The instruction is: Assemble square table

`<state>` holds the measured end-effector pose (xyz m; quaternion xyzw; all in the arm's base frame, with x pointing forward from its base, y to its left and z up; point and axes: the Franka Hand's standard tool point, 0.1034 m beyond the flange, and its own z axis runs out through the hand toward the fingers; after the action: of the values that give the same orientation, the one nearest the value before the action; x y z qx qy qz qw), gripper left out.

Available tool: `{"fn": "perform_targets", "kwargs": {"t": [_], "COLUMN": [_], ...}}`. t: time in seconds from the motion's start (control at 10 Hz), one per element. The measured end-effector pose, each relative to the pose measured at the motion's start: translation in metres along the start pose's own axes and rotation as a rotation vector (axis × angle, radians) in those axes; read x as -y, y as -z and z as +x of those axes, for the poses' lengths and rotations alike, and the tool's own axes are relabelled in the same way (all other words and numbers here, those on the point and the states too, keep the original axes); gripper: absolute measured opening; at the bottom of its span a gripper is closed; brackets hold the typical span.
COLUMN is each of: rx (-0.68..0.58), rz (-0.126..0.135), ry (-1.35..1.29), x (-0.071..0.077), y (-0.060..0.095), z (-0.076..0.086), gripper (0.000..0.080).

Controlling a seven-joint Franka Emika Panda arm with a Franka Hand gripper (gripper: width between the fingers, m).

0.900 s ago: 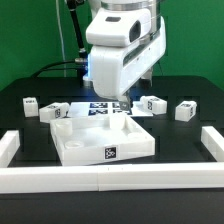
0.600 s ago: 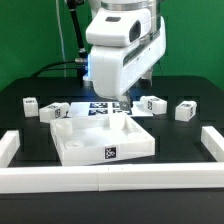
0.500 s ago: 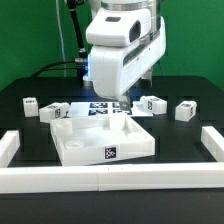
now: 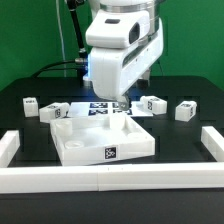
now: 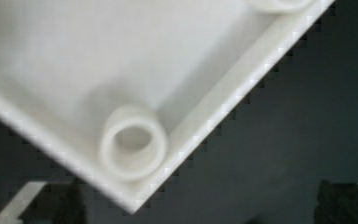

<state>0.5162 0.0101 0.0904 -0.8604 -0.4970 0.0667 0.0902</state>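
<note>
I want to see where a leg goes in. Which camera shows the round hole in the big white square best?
The wrist view. The round hole is seen close up, with its rim and opening plain. The exterior view shows most of the white square, but its corner holes are tiny there.

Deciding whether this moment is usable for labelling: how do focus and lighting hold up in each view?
Exterior view: evenly lit and reasonably sharp, with the tag on the square table slab showing as a clear black-white pattern. Wrist view: soft and out of focus, the slab bright and almost featureless against the dark table; only the corner socket has enough shading to read.
</note>
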Motion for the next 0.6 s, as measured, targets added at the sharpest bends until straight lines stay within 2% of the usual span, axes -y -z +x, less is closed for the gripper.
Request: {"fn": "perform_targets", "kwargs": {"t": [0.1, 0.2, 0.3, 0.4, 0.5, 0.6], "rx": [0.015, 0.013, 0.018, 0.016, 0.006, 0.000], "rz": [0.021, 0.008, 0.019, 0.025, 0.013, 0.004], "ry": [-0.001, 0.017, 0.099, 0.152, 0.186, 0.185], "x": [0.016, 0.024, 0.029, 0.027, 0.022, 0.017], "y": [-0.007, -0.011, -0.016, -0.022, -0.027, -0.030], "z": [-0.009, -0.014, -0.034, -0.064, -0.083, -0.090], "gripper": [0.0650, 0.0650, 0.0650, 0.0650, 0.0650, 0.0650]}}
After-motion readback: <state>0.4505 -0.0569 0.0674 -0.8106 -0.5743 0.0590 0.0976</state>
